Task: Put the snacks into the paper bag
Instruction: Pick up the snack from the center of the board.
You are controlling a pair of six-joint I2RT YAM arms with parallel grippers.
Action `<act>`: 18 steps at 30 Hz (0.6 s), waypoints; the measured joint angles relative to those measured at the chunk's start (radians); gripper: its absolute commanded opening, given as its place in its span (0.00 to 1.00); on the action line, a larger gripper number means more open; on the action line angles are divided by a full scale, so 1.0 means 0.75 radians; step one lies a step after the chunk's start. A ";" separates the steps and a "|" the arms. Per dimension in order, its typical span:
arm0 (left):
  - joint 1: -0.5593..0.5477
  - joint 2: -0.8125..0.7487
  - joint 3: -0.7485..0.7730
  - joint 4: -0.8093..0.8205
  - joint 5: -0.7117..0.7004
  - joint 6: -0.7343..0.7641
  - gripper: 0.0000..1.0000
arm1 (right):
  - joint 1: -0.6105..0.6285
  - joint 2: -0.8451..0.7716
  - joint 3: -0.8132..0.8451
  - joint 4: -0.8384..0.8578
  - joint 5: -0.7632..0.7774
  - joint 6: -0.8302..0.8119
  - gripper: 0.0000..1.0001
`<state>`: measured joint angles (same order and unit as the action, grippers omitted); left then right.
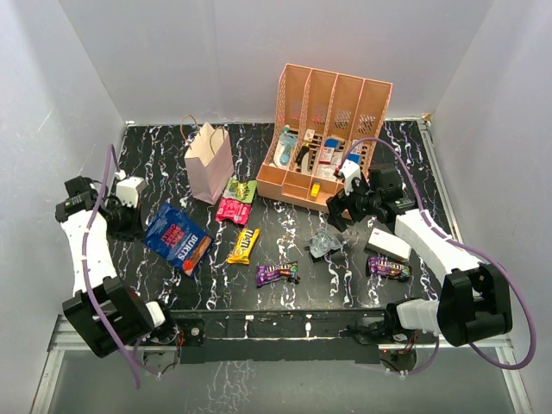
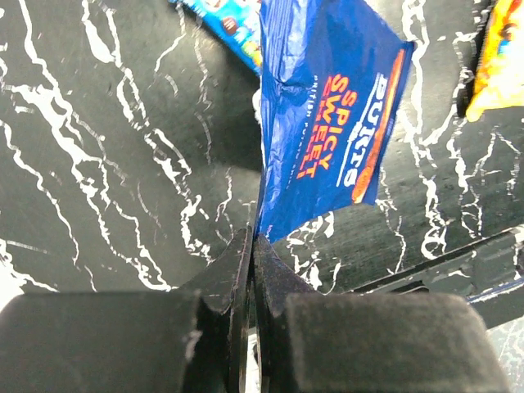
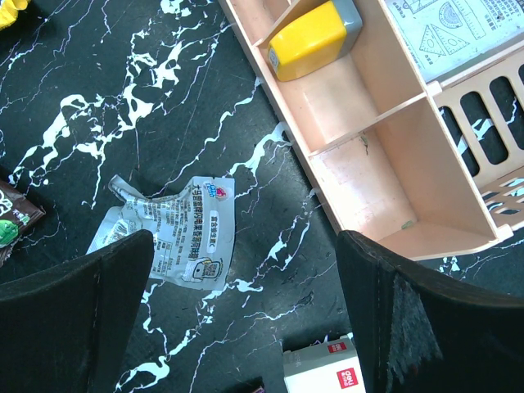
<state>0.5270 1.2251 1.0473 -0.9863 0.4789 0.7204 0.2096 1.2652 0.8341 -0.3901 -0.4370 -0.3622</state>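
pinching the blue crisp bag (image 2: 327, 123) edge-on, left jaws clenched; right jaws hang splayed over the clear-silver packet (image 3: 176, 233).

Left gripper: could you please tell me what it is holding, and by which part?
The left gripper is shut on the large blue foil crisp bag, pinching one corner of its edge between the fingertips.

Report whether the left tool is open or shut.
Shut. In the left wrist view, the left tool pinches an edge of the blue crisp bag, no gap showing.
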 measured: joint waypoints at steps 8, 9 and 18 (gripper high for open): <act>-0.243 -0.003 0.047 -0.022 0.030 -0.104 0.00 | 0.000 0.000 0.000 0.000 -0.001 -0.002 0.98; -0.274 -0.003 0.047 -0.020 0.033 -0.123 0.00 | 0.000 0.000 0.000 0.000 -0.001 -0.003 0.98; -0.415 0.012 0.052 0.060 0.075 -0.260 0.00 | 0.000 -0.001 0.000 0.001 -0.012 -0.003 0.99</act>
<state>0.2161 1.2339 1.0866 -0.9417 0.5350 0.5255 0.2096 1.2648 0.8341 -0.3897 -0.4461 -0.3641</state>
